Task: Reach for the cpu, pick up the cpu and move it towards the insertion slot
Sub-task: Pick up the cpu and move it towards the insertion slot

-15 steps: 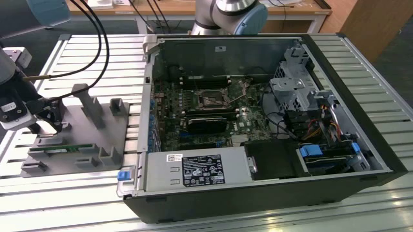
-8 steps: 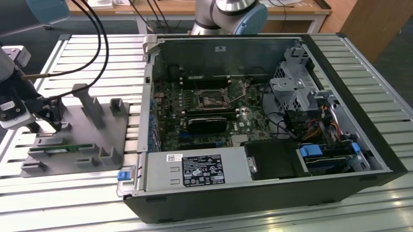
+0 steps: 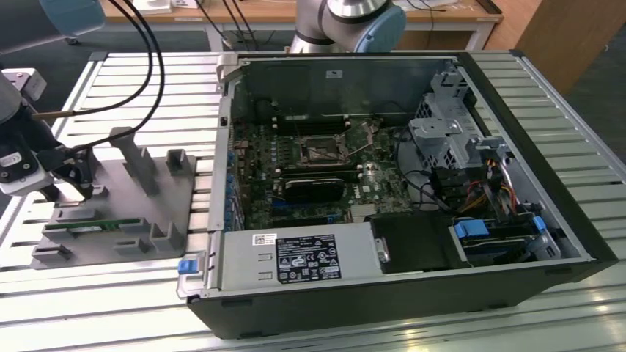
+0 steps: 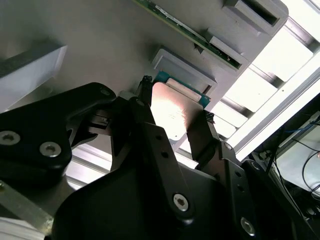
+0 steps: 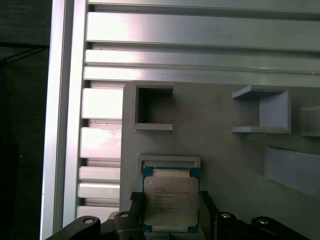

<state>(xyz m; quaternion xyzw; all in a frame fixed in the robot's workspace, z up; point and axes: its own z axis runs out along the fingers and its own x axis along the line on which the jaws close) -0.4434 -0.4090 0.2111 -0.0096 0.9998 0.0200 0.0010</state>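
cpu (image 5: pixel 171 200): lies flat in its nest on the grey tray (image 5: pixel 220 160), silver lid up, longer side crosswise to grip line
gripper (image 4: pixel 175 102): I see it clamped on cpu's opposite edges
insertion slot (image 3: pixel 321 150): well apart from tray

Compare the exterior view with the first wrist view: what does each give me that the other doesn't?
Exterior view: the open case, the slot inside it, and the memory stick on the fixture. First wrist view: the cpu, metal top up, lying in the fixture. Both: the gripper at the fixture, which sits on the slatted table.
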